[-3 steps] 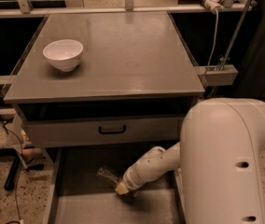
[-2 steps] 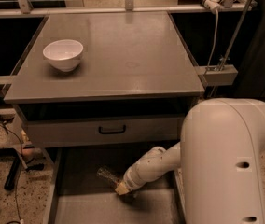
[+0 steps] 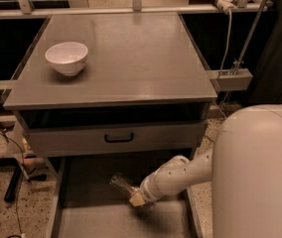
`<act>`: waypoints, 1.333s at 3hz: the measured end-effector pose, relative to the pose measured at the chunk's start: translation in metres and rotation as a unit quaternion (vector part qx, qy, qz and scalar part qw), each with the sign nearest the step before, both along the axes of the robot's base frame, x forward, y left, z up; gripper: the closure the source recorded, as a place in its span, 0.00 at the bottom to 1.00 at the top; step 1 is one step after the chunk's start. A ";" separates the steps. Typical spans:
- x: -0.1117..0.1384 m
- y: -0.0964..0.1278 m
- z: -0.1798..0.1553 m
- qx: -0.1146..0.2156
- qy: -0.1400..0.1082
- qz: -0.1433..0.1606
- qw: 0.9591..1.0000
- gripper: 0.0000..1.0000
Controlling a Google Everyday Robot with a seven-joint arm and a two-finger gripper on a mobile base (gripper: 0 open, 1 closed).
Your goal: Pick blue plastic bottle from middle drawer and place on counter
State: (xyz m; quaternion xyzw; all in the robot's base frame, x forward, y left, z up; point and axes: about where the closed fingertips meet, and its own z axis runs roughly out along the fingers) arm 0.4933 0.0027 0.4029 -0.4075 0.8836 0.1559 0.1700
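In the camera view, my own pale body (image 3: 260, 172) fills the lower right and hides part of the right side of the middle drawer (image 3: 81, 217), and the picture's bottom edge cuts off the drawer's near end. My arm (image 3: 180, 175) reaches down and to the left into that drawer. My gripper (image 3: 137, 199) sits low over the drawer floor, right at the near end of the blue plastic bottle (image 3: 120, 184) and covering it. The bottle is held tilted just off the floor, dim and hard to make out. My gripper is closed on it. Above, the counter (image 3: 131, 58) carries a white bowl (image 3: 67, 57) at its left.
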 end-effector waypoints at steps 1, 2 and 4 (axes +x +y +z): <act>-0.003 -0.042 0.030 -0.025 -0.008 -0.037 0.999 1.00; -0.011 -0.078 0.065 -0.061 -0.007 -0.071 0.996 1.00; -0.036 -0.132 0.145 -0.132 -0.005 -0.119 0.984 1.00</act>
